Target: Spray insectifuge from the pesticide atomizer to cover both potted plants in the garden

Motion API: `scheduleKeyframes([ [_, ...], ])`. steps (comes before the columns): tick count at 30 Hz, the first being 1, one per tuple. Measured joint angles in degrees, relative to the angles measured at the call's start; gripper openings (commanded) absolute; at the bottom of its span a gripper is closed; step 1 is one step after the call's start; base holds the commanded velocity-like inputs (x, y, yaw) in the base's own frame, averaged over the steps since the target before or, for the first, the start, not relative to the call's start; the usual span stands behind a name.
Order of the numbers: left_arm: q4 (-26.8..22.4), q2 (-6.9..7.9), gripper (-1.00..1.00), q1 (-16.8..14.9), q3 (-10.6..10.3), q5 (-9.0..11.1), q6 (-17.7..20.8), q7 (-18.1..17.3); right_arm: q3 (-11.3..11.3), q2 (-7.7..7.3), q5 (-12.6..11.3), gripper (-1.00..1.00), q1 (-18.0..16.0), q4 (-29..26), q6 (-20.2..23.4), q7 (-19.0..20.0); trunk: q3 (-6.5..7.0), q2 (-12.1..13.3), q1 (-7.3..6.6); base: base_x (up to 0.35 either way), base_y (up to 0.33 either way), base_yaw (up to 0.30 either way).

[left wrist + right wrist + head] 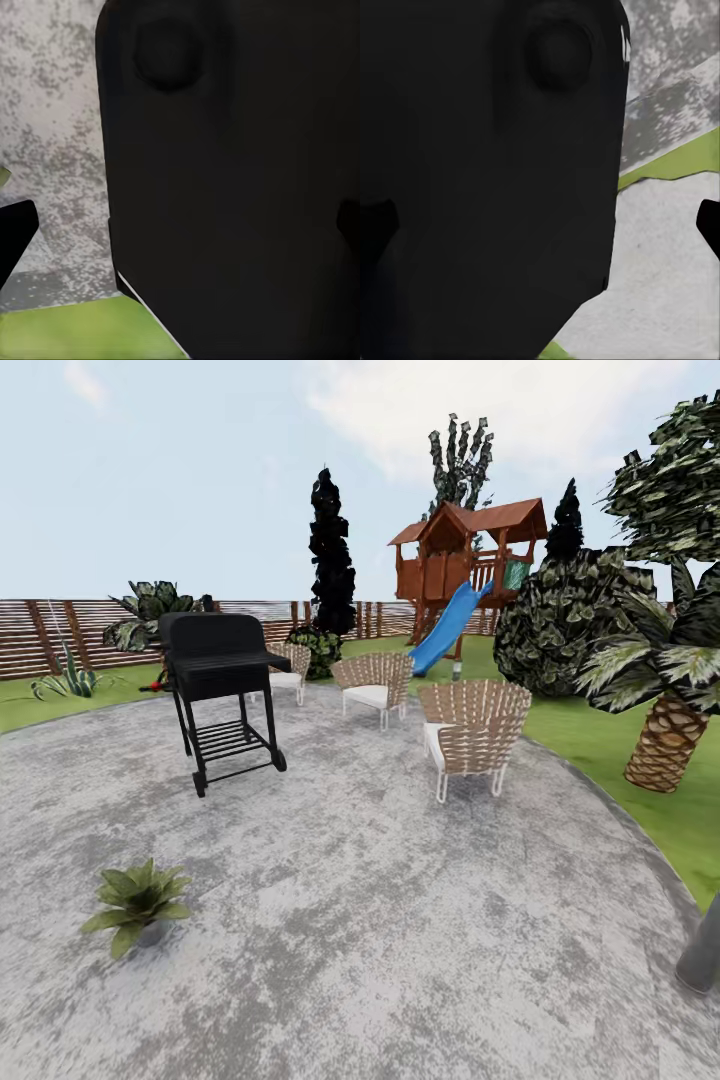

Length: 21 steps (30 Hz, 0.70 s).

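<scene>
One low green broad-leaved potted plant (137, 905) in a tiny grey pot sits near-left on the round mottled grey paving (400, 920). Black wheeled grill (220, 690) far-left, three wicker chairs (470, 732) beyond centre. Can't tell either arm's fingers state: dark housing blocks both wrist views.

The round grey paving (380, 920) carries the plant, grill and chairs. A potted plant (137, 901) sits at about 8 o'clock, the black grill (222, 695) at 11, and three wicker chairs (472, 732) run from 12 to 1. Lawn (640, 780) rings the edge.
</scene>
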Motion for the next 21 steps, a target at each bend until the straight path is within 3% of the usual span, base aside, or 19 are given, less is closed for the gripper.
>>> scheduleKeyframes([
  [12, 0.7, -0.44, 1.0, 0.3, 0.1, -0.1, 0.3, -0.2, -0.1, 2.59, 0.2, 1.0, -1.6, -1.8, 0.0, 0.1, 0.02, 0.0, 0.06, 0.0, 0.0, 0.0],
  [21, -1.3, 0.32, 1.0, 0.0, -0.1, 0.0, 0.0, -0.2, -0.3, 2.25, 0.2, 1.0, -1.7, -2.4, -0.1, -0.2, 0.03, 0.0, 0.06, 0.0, 0.0, 0.0],
])
